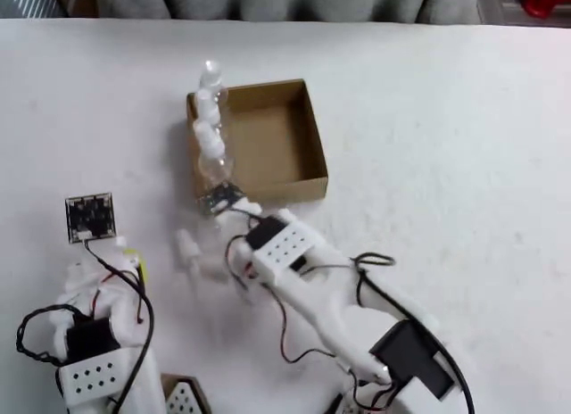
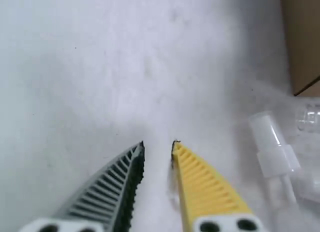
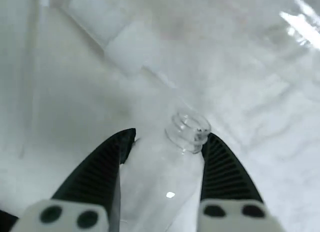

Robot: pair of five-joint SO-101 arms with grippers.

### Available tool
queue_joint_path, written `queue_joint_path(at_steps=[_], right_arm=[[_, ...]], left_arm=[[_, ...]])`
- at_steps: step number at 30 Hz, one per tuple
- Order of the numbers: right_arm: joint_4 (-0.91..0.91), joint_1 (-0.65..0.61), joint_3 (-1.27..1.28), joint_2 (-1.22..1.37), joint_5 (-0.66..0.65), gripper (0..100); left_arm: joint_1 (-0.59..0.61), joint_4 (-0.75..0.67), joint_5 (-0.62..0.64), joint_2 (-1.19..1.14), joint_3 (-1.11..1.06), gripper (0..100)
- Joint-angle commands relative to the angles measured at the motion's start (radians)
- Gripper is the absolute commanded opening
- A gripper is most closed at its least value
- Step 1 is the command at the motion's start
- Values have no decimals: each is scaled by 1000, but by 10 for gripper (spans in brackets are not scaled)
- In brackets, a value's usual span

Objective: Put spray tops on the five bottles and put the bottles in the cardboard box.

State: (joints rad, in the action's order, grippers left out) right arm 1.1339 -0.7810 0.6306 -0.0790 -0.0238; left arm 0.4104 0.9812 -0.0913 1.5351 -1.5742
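The white table [image 1: 446,120] has the box [image 1: 277,189] sitting open in the middle. A row of capped bottles [image 1: 211,120] stands along its left wall. I make it four, but they overlap.

The right arm [image 1: 339,307] stretches from the near right up to the box's near-left corner. The left arm [image 1: 89,360] sits at the near left. The right gripper [image 3: 170,137] has its black fingers closed on either side of a clear bottle [image 3: 187,129], whose threaded neck is bare and points away from the wrist. The left gripper [image 2: 158,146] hangs just above the cloth, its grey and yellow fingers a little apart and holding nothing.

The spray top [image 2: 272,147] lies on its side between the two arms, nearer than the box and just right of the left gripper.

As I see it, this last bottle needs its top before it goes in. The right arm should hold the neck steady and clear of the box wall. The left should take the top by its collar, not its thin tube. It should line the tube up with the mouth first, then press straight down. A slanted push could slide the smooth bottle out of the fingers.
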Motion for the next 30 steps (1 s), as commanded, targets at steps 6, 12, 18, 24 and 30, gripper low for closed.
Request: queue_joint_path(at_steps=[6,12,18,24,30], right_arm=[[257,260,-192,-124,-227,59],[309,515,-238,-203,-428,59],[305,779,-238,-217,-585,60],[291,951,-236,-142,-690,63],[133,1015,-238,45,-704,104]], left_arm=[[-8,-25,12,18,-2,102],[-8,-25,9,18,-3,102],[-8,-25,8,18,-3,102],[-8,-23,8,18,-5,102],[-8,-21,8,18,-5,102]])
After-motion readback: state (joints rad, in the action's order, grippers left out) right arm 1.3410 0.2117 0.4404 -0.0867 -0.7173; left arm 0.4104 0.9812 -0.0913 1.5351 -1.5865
